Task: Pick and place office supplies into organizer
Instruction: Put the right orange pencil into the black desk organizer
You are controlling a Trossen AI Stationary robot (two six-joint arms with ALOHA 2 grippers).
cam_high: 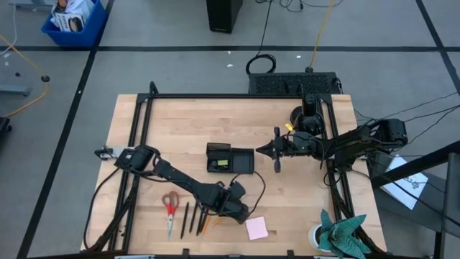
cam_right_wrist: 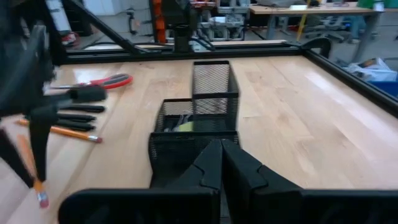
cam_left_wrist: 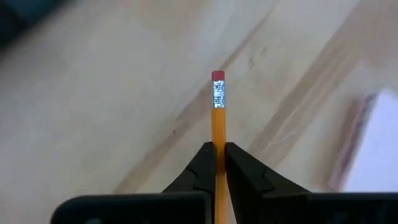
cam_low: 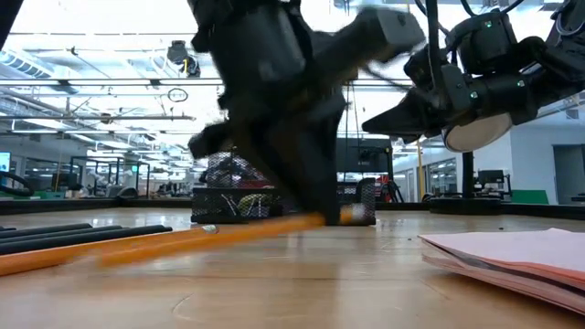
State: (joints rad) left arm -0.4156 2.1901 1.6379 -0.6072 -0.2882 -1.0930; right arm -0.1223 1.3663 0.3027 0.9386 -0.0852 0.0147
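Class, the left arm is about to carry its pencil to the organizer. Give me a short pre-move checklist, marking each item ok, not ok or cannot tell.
1. Left gripper shut on the pencil: ok.
2. Pencil's eraser end clear of the fingers: ok.
3. Pencil fully off the table: cannot tell; the low view is blurred.
4. Right gripper beside the organizer, holding nothing: ok.
5. Organizer upright, mesh compartments open: ok.
6. Scissors and sticky-note pad off the route: ok.

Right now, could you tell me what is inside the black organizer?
The organizer holds a yellow-green bit in its low middle compartment. The tall compartment looks empty. The near compartment is hidden behind mesh and the right hand.
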